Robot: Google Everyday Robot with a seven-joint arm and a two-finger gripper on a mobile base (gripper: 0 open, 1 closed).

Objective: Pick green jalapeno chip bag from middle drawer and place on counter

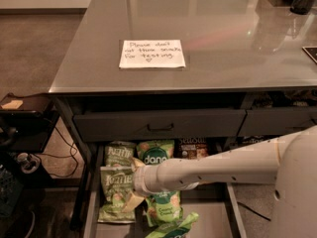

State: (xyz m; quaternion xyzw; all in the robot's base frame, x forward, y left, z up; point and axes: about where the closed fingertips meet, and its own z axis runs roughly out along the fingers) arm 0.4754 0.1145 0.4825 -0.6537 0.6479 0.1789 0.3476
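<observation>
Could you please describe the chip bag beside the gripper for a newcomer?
Under the grey counter sits the open middle drawer. At its left, by the gripper, lies the green jalapeno chip bag: pale, lettered Kettle, the nearer of two alike, without the neighbouring bags' dang logo.

Light is falling from above onto the tabletop (223,58), which is shining with broad pale glare and hazy reflections toward its far right side. The paper note (151,53) is glowing as the brightest patch, its handwriting reading soft. Below the tabletop's front edge everything is sinking into shadow: the middle drawer (90,217) is sitting in dim light, and the bags inside it are showing muted, blurred colours. The pale arm (223,166) is catching light along its top and is looking slightly out of focus. The gripper (131,198), low over the left of the drawer, is lying in shade. The floor (34,43) at left is looking dull and dark.
</observation>
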